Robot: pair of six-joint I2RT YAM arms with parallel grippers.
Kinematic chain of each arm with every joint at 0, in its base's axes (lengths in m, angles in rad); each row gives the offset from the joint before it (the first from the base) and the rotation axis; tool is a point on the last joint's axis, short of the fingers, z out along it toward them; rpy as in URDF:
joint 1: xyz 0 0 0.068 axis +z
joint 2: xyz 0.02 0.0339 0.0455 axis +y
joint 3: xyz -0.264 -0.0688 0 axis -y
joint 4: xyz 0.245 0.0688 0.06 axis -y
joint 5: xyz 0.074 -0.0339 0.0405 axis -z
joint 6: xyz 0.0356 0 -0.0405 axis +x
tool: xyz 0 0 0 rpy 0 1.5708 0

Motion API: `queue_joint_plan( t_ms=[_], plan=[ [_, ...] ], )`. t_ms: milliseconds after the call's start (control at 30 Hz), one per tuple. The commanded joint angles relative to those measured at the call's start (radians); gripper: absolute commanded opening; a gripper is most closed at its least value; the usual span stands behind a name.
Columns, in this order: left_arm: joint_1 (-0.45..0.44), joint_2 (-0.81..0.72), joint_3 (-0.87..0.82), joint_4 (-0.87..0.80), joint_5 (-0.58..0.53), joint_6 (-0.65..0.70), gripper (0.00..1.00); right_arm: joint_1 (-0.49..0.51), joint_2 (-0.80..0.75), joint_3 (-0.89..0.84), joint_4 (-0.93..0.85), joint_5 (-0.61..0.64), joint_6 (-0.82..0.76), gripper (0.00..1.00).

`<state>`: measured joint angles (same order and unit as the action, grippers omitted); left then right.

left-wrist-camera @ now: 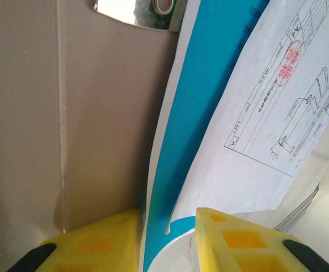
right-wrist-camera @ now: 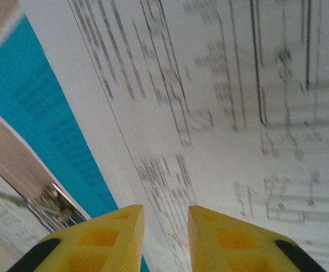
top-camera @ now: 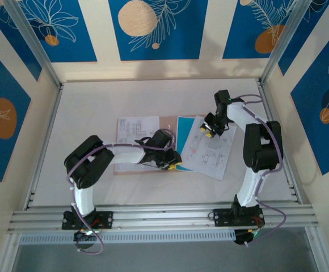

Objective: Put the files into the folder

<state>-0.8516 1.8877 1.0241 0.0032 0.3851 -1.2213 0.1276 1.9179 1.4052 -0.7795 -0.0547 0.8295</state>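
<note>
Teal sheet (left-wrist-camera: 210, 85) between jaws (seemingly unclamped)

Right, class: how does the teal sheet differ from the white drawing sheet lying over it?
The teal sheet is coloured paper; the white sheet carries black drawings. The teal sheet sits square to the folder; the white sheet is skewed, overlapping it. Both are thin paper.

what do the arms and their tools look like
Left arm and right arm: white tube links, black joint housings, thin lilac cable looped alongside. Left tool and right tool: yellow blocky fingers with square recesses, black behind.
</note>
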Motion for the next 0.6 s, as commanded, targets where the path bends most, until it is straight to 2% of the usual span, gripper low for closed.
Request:
queue_joint_plan(
  t_ms=[0,200,567],
  plan=[
    [-0.007,0.024,0.019,-0.032,0.003,0.027,0.31,-0.005,0.084,0.073,-0.073,0.057,0.016,0.27],
    [-0.004,0.024,0.017,-0.035,0.005,0.028,0.31,0.000,0.208,0.159,-0.124,0.035,-0.019,0.27],
    [-0.002,0.018,0.012,-0.045,0.002,0.032,0.32,0.059,0.237,0.170,-0.104,-0.014,-0.085,0.27]
  ],
)
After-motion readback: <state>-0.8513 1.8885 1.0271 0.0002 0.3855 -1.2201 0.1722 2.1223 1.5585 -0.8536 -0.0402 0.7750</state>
